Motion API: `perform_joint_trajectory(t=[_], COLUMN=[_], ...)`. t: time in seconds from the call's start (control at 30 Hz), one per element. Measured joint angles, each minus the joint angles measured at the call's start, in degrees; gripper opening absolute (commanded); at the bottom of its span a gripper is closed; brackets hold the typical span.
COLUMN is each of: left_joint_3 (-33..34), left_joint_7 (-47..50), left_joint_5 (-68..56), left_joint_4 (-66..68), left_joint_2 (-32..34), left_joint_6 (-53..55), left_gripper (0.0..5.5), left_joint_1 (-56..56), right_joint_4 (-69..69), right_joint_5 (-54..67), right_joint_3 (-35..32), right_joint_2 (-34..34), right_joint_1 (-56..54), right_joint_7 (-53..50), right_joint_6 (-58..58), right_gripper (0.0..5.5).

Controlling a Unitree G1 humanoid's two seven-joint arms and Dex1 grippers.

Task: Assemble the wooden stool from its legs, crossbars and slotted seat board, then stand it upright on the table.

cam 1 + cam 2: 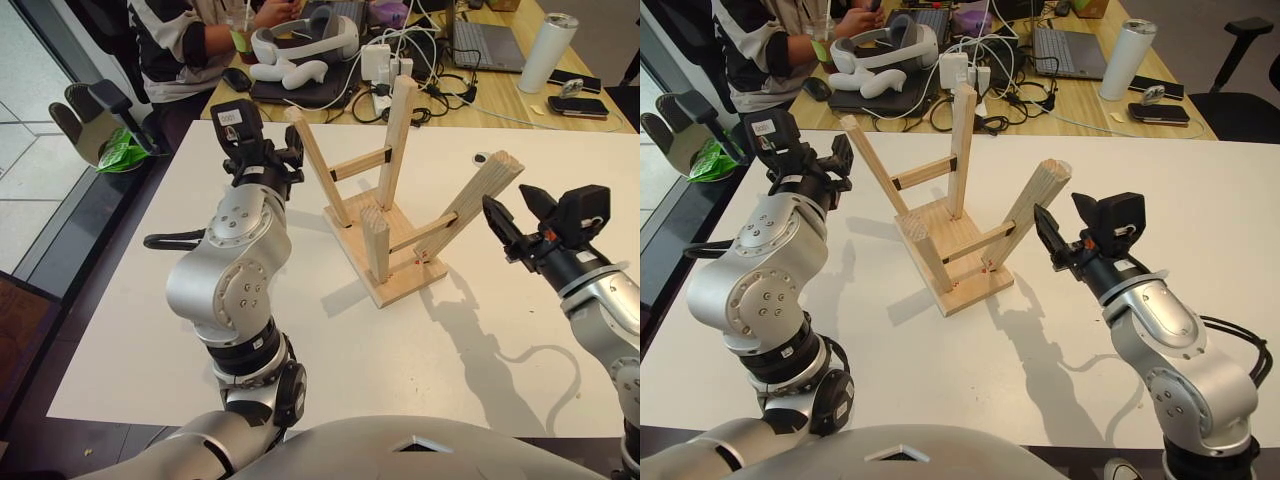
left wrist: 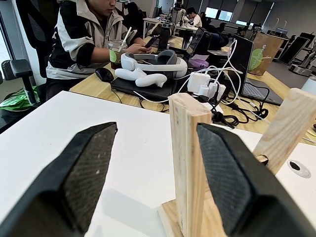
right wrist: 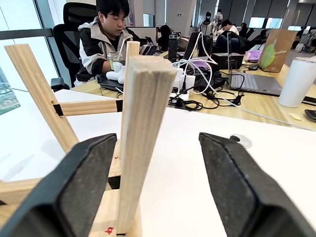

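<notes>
Left tool (image 1: 265, 158) pads apart, lined up on the left leg (image 1: 322, 170). Stool (image 1: 378, 235) stands inverted mid-table (image 1: 150, 300), seat board (image 1: 400, 290) flat down as a stable base. Right tool (image 1: 508, 200) also apart, just beside the right leg (image 1: 470, 205); looks staged for a two-sided grab and flip.

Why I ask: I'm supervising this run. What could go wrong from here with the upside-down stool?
1. The left gripper and right gripper are open, each still short of a leg. Each leg sits nearer one finger, so closing on them may shove the stool across the table.
2. Turning it over by two splayed legs may strain the crossbar joints.
</notes>
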Motion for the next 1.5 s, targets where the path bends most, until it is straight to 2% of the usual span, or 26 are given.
perform_joint_trajectory(t=[0.07,0.3,0.47,0.53,0.8,0.97,1.17,1.33,1.37,1.5], left_joint_3=[-0.1,-1.4,-2.1,-2.2,-2.7,-3.4,-3.5,-3.8,-3.8,-3.7], left_joint_7=[-0.3,-2.0,-3.3,-3.8,-5.5,-6.4,-7.5,-8.5,-8.6,-8.7], left_joint_5=[0.6,2.9,4.6,5.2,7.3,8.2,9.0,9.6,9.7,10.3], left_joint_4=[0.0,0.0,0.0,0.0,0.2,0.2,0.3,0.4,0.4,0.4], left_joint_2=[-0.1,-1.1,-1.1,-1.0,-1.0,-1.0,-1.0,-0.9,-0.9,-0.6], left_joint_6=[0.0,-0.1,-0.1,-0.1,-0.2,-0.2,-0.2,-0.2,-0.3,-0.3], left_gripper=[3.04,3.04,3.04,3.04,3.04,3.04,3.04,3.04,3.04,3.04], left_joint_1=[0.1,0.4,0.5,0.5,0.5,0.5,0.5,0.5,0.5,0.4], right_joint_4=[0.8,8.0,15.1,16.5,18.7,19.5,19.7,19.8,19.8,20.1], right_joint_5=[3.0,15.6,29.8,34.8,47.3,52.9,52.2,48.8,48.2,44.8], right_joint_3=[-0.2,-3.3,-7.4,-8.3,-8.2,-7.4,-7.0,-7.1,-7.0,-6.7], right_joint_2=[1.1,3.9,7.5,8.1,10.4,14.1,16.4,18.1,18.1,18.4], right_joint_1=[-1.6,-8.0,-9.4,-9.8,-9.3,-6.6,-5.3,-4.9,-4.9,-4.6], right_joint_7=[0.0,-1.7,-14.4,-19.1,-32.2,-40.2,-47.1,-49.0,-49.0,-51.5], right_joint_6=[1.1,4.7,6.7,6.3,0.6,-5.1,-10.7,-14.5,-14.8,-15.3], right_gripper=[3.43,2.35,1.51,1.41,1.22,1.07,1.04,1.04,1.40,2.10])
